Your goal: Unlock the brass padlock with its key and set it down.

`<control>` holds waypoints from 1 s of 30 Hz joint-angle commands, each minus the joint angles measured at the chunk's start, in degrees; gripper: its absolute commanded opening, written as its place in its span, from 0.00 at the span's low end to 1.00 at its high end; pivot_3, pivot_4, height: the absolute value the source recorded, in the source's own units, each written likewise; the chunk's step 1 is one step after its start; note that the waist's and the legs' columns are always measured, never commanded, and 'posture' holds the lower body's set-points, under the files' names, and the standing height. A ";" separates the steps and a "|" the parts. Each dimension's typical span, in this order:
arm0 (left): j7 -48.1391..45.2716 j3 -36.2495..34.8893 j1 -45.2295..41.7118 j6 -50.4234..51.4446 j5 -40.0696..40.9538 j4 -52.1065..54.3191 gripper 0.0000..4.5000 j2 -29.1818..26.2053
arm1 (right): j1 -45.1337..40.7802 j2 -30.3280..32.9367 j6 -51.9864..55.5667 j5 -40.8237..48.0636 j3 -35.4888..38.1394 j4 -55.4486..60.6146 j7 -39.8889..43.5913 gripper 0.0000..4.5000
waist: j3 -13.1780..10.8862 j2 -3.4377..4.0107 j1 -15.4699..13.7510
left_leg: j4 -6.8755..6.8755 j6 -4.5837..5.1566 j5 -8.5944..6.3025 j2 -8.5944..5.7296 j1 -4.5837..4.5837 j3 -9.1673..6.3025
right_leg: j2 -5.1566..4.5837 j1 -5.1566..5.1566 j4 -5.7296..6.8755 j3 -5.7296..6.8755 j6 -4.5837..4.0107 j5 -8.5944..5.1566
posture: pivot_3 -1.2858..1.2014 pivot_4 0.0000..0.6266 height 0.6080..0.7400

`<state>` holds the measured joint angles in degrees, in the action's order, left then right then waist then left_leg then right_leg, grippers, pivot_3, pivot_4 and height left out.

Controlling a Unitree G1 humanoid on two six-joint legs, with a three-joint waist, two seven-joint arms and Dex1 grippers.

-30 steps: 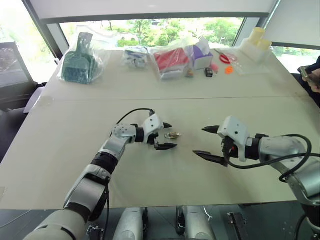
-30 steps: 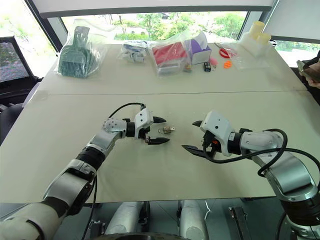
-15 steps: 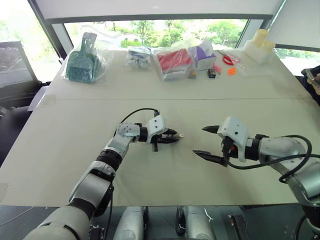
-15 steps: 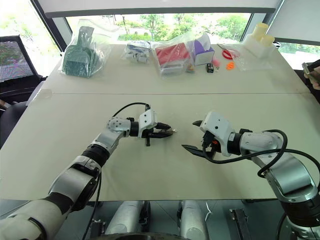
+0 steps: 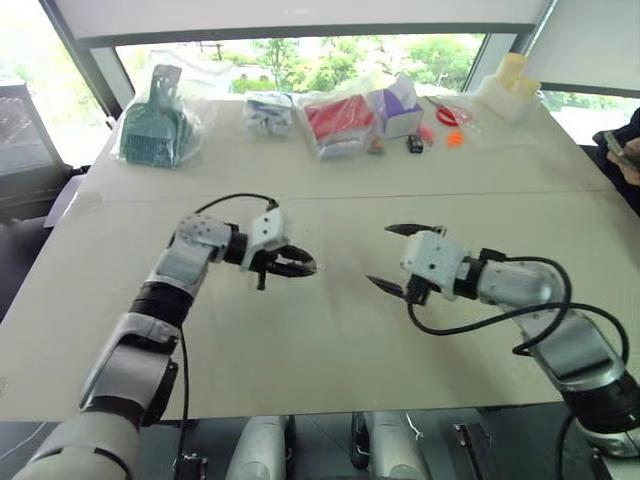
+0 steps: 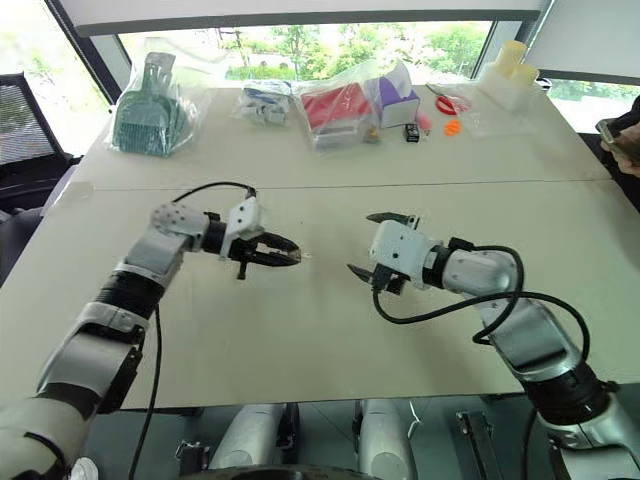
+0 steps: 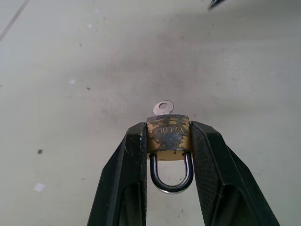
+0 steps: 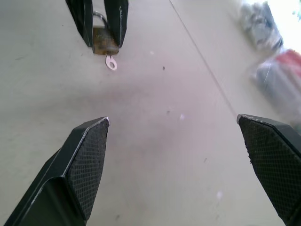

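The left gripper (image 7: pixel 168 141) pinches the brass padlock (image 7: pixel 168 138), key (image 7: pixel 164 108) inserted, above the beige table (image 5: pixel 320 350). Beside it, the right gripper (image 5: pixel 395 256) gapes wide, empty; windows lie beyond the table.

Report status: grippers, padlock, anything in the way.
Left gripper shut on the brass padlock, key in its base, lifted off the table. Right gripper open, facing it. Nothing between them.

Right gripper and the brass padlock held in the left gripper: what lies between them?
Only bare table, seen in the right wrist view. The open right gripper faces the brass padlock, shut in the left gripper, key protruding.
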<state>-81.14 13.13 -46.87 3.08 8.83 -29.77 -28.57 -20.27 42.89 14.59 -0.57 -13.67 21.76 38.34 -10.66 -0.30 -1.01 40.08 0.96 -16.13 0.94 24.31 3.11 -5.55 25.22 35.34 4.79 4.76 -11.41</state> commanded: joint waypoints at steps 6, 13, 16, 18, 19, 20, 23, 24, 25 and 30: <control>-0.36 -2.94 -5.06 5.27 4.03 5.63 0.16 0.17 | -5.22 -4.59 -10.65 -9.70 -3.04 -3.85 -2.18 1.00 | 0.00 -0.01 0.33 | 0.03 0.01 0.00 -0.03 0.03 0.02 | -0.02 -0.01 -0.06 -0.01 0.02 0.01 | 0.52 0.24 1.00; 0.10 -2.74 -4.96 5.81 4.46 6.70 0.16 0.64 | -7.72 -8.28 -11.98 -13.28 -4.40 -5.91 -1.82 0.88 | 0.00 0.00 0.38 | 0.01 -0.01 0.01 -0.01 0.00 0.03 | 0.02 0.01 0.01 -0.01 0.02 0.01 | 0.52 0.24 1.00; 0.25 -2.89 -4.66 6.17 4.88 7.31 0.16 0.81 | -8.21 -8.99 -12.73 -14.35 -4.65 -6.84 -1.56 0.57 | 0.00 0.00 0.22 | 0.01 -0.01 0.01 -0.01 0.01 0.03 | 0.01 0.00 0.00 -0.01 0.02 0.01 | 0.52 0.24 1.00; 0.56 -3.18 -4.54 6.74 5.34 7.80 0.16 0.90 | -8.66 -9.55 -13.21 -14.76 -4.96 -7.44 -1.40 0.35 | 0.00 0.00 0.26 | 0.02 -0.01 0.01 -0.02 0.01 0.02 | 0.01 -0.01 -0.01 -0.01 0.02 0.01 | 0.52 0.24 1.00; 0.68 -3.21 -4.51 6.90 5.50 7.95 0.16 0.88 | -8.80 -9.81 -13.34 -14.90 -5.00 -7.64 -1.32 0.21 | 0.00 0.00 0.31 | 0.02 -0.01 0.01 -0.02 0.01 0.02 | 0.01 -0.01 -0.01 -0.01 0.02 0.01 | 0.52 0.24 1.00; 0.85 -3.30 -4.46 7.13 5.71 8.11 0.16 0.89 | -9.07 -10.20 -13.35 -15.01 -5.10 -7.76 -1.22 0.09 | 0.00 0.00 0.35 | 0.02 -0.01 0.01 -0.02 0.01 0.02 | 0.01 -0.01 -0.01 -0.01 0.02 0.01 | 0.52 0.24 1.00; 1.12 -3.47 -4.30 7.56 5.97 8.52 0.16 0.92 | -9.35 -10.87 -13.38 -15.30 -5.12 -7.82 -0.84 0.01 | 0.00 0.00 0.36 | 0.01 -0.01 0.01 -0.01 0.00 0.03 | 0.02 0.00 0.01 -0.01 0.02 0.01 | 0.52 0.24 1.00; 1.28 -3.51 -4.22 7.53 5.90 8.73 0.16 0.91 | -9.51 -11.03 -13.54 -15.42 -5.28 -7.93 -0.60 0.01 | 0.00 0.00 0.33 | 0.01 -0.01 0.01 -0.01 0.00 0.03 | 0.02 0.00 0.01 -0.01 0.02 0.01 | 0.52 0.24 1.00; 1.37 -3.54 -4.10 7.40 5.82 9.03 0.16 0.85 | -9.65 -11.16 -13.59 -15.44 -5.39 -7.95 -0.32 0.01 | 0.00 0.00 0.32 | 0.01 -0.01 0.01 -0.01 0.00 0.02 | 0.02 0.00 0.01 -0.01 0.02 0.01 | 0.52 0.24 1.00; 2.18 -3.30 -3.66 2.99 4.15 9.95 0.16 0.66 | -10.60 -11.03 -11.93 -13.49 -5.32 -8.14 3.15 0.01 | 0.00 0.00 0.34 | 0.01 -0.01 0.01 -0.01 0.00 0.03 | 0.01 0.00 0.01 -0.01 0.02 0.01 | 0.52 0.24 1.00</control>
<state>-79.48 10.81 -50.04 8.82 12.84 -22.46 -27.98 -29.66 32.33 2.56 -15.35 -19.39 12.41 40.06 -10.66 -0.30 -0.67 40.09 0.95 -16.12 0.93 24.31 3.13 -5.54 25.22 35.34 4.78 4.78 -11.40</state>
